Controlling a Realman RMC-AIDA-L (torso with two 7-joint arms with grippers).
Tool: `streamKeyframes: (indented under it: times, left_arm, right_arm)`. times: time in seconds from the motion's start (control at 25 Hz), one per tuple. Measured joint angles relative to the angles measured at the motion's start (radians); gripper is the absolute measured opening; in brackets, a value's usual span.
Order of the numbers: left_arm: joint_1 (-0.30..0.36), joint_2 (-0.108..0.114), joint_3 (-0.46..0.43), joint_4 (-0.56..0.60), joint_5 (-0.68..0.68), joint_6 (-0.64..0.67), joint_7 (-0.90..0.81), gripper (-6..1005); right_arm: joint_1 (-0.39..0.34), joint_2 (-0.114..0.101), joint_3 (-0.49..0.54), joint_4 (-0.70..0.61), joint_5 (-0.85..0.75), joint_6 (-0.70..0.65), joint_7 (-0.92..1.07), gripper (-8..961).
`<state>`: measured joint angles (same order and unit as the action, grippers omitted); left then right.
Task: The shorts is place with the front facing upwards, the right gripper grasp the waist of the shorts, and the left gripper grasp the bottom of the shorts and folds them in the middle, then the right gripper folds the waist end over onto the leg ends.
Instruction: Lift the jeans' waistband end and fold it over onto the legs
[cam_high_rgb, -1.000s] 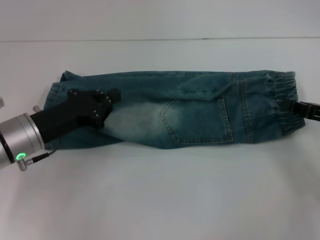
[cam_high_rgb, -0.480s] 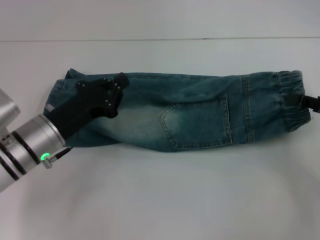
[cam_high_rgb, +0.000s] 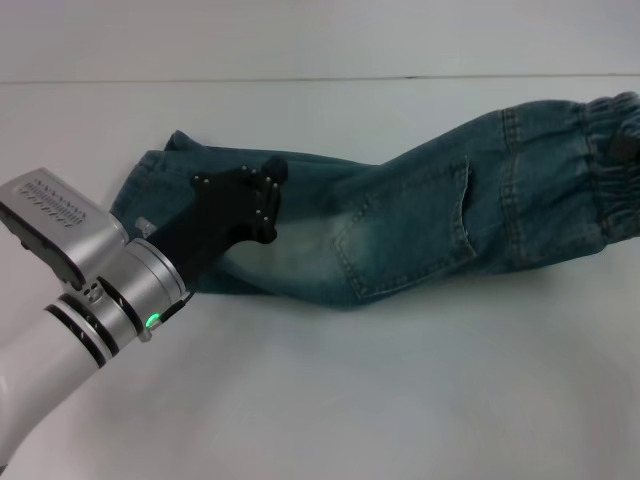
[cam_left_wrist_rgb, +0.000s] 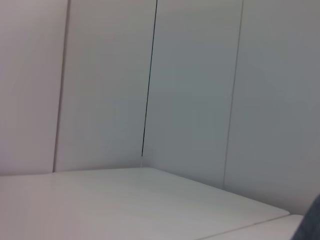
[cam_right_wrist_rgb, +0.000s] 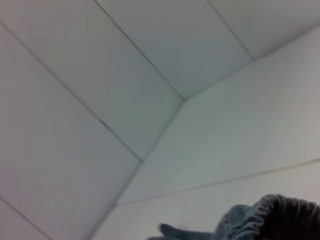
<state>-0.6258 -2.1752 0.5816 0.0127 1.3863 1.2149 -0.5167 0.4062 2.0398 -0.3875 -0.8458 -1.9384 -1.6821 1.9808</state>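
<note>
Blue denim shorts (cam_high_rgb: 400, 230), folded lengthwise with a back pocket facing up, stretch across the white table in the head view. The elastic waist (cam_high_rgb: 610, 150) is lifted at the far right, where my right gripper (cam_high_rgb: 626, 148) shows as a small black piece shut on it. That gathered waistband (cam_right_wrist_rgb: 272, 217) shows in the lower right corner of the right wrist view. My left gripper (cam_high_rgb: 262, 190) is shut on the leg end of the shorts, left of centre, and its black fingers show on top of the denim. The left wrist view holds only a sliver of denim (cam_left_wrist_rgb: 315, 220).
The white table (cam_high_rgb: 320, 400) spreads wide in front of the shorts. White wall panels (cam_left_wrist_rgb: 150, 75) stand behind the table's far edge. My left arm's silver wrist (cam_high_rgb: 90, 280) crosses the table's front left.
The waist end has risen and swung toward the far right with my right gripper. The whole garment has shifted right. My left gripper has moved right with the leg end, with more of the arm in view.
</note>
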Motion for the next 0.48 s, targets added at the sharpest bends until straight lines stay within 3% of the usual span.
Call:
streamKeyframes:
  times: [0.48]
  left_arm:
    - [-0.013, 0.0, -0.015, -0.077, -0.003, -0.002, 0.038, 21]
  right_arm:
    - [-0.005, -0.006, 0.002, -0.024, 0.062, -0.082, 0.037, 90]
